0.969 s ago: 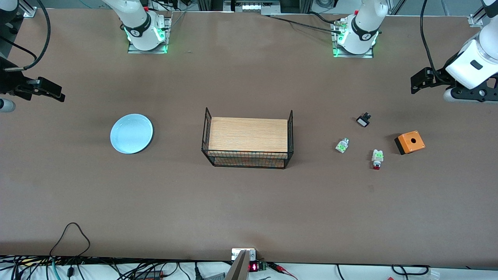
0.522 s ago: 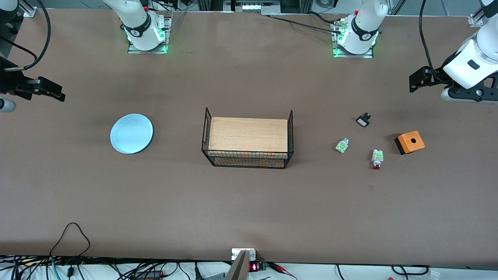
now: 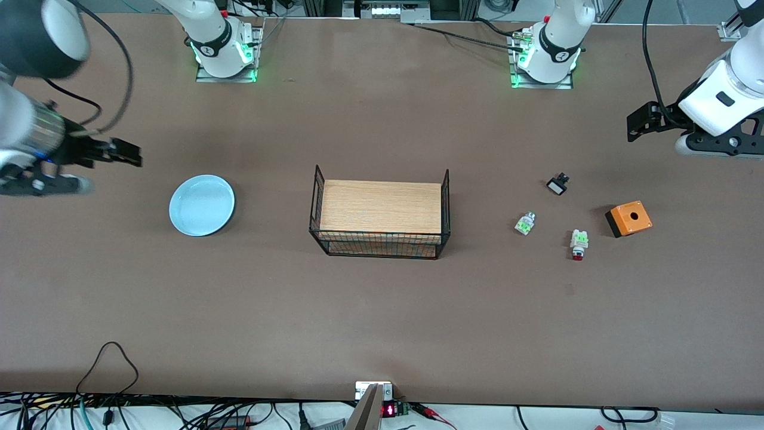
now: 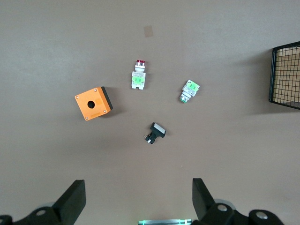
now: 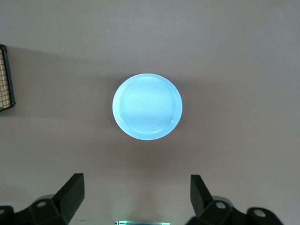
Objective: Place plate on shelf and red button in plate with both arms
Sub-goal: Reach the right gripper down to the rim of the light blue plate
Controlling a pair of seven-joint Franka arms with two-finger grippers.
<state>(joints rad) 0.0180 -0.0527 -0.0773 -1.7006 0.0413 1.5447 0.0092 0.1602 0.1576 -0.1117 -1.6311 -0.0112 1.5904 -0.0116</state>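
Note:
The pale blue plate [image 3: 202,205] lies flat on the table toward the right arm's end; it also shows in the right wrist view [image 5: 147,106]. The red button [image 3: 578,245], white with green tabs and a red cap, lies toward the left arm's end, and also shows in the left wrist view [image 4: 138,77]. My right gripper [image 3: 126,153] is open and empty over bare table beside the plate, its fingers [image 5: 72,192] wide apart. My left gripper [image 3: 640,122] is open and empty over bare table, its fingers [image 4: 75,199] wide apart.
A black wire basket with a wooden top [image 3: 380,218] stands mid-table. Near the red button lie a white-and-green part without red [image 3: 524,223], a small black part [image 3: 557,184] and an orange box with a hole [image 3: 628,218]. Cables run along the table's near edge.
My right arm has swung in toward the plate, its gripper now much closer to it. My left arm has shifted only slightly. Nothing on the table has moved.

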